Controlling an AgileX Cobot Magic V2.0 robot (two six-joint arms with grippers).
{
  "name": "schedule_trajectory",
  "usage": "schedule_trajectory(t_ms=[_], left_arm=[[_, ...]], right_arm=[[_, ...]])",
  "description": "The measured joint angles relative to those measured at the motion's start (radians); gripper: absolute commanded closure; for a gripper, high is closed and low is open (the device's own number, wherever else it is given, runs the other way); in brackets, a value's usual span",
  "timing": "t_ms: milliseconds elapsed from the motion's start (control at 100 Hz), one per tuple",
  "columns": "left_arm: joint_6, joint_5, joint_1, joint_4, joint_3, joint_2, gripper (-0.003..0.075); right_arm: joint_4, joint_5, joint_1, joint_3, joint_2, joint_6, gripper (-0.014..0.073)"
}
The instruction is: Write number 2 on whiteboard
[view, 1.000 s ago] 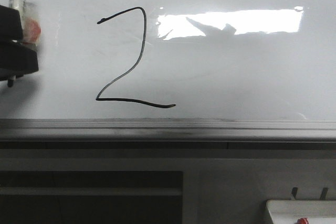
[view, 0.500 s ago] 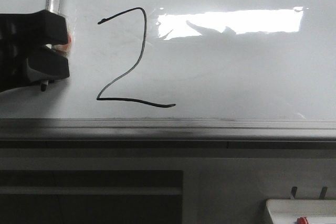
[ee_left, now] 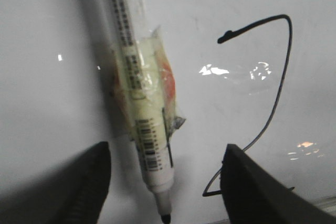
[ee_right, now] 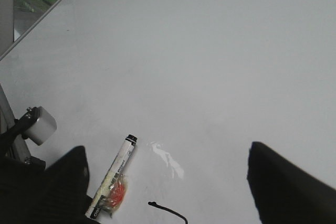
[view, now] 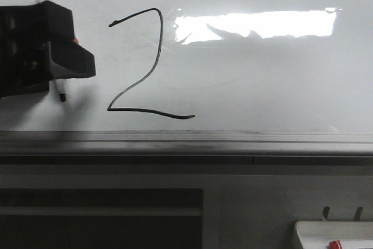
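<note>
The black number 2 [view: 159,39] stands on the whiteboard [view: 262,80], just left of the bright light reflection. My left gripper [view: 58,45] is at the board's left side, left of the 2. In the left wrist view my left gripper [ee_left: 167,148] has its jaws wide apart. A white marker [ee_left: 139,93] wrapped in tape with an orange patch lies against the board between them, tip down, touching neither finger. Part of the 2 [ee_left: 285,66] shows beside it. My right gripper [ee_right: 167,148] is open and empty over the board [ee_right: 210,51], with the marker [ee_right: 115,174] below it.
The grey bottom rail [view: 186,144] runs under the board. A small white tray [view: 326,228] with a red item [view: 334,244] sits at the lower right. My right gripper does not show in the front view.
My left gripper has moved right towards the 2, and the marker moved with it. The marker's cap now leans left instead of right. The 2 is unchanged.
</note>
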Motion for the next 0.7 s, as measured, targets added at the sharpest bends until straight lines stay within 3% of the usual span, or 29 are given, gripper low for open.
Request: schedule_trajectory(t_ms=[80, 90, 120, 150, 160, 170, 510, 700], left_arm=[[0.0, 0.033, 0.002, -0.006, 0.011, -0.054, 0.0538], [0.0, 0.035, 0.002, -0.006, 0.011, -0.068, 0.0556], [0.002, 0.044, 0.002, -0.006, 0.015, -0.096, 0.0652], [0.002, 0.051, 0.002, 0.006, 0.023, -0.127, 0.073], [0.002, 0.055, 0.002, 0.014, 0.024, -0.143, 0.0745], [0.004, 0.057, 0.002, 0.018, 0.028, -0.151, 0.0738], [0.012, 0.084, 0.002, 0.405, 0.127, -0.597, 0.0741], [0.018, 0.088, 0.002, 0.482, 0.233, -0.777, 0.0741]], right_arm=[[0.005, 0.004, 0.0, 0.0, -0.022, 0.0, 0.0255], [0.006, 0.004, 0.0, 0.0, -0.028, 0.0, 0.034], [0.01, 0.004, 0.0, 0.005, -0.041, 0.0, 0.0433], [0.013, 0.004, 0.0, 0.01, -0.056, 0.0, 0.0597], [0.016, 0.004, 0.0, 0.011, -0.065, 0.0, 0.0662], [0.015, 0.004, 0.0, 0.015, -0.069, 0.0, 0.0673], [0.023, 0.002, 0.0, 0.259, -0.422, 0.0, 0.0654], [0.023, 0.0, 0.0, 0.497, -0.664, 0.0, 0.0654]])
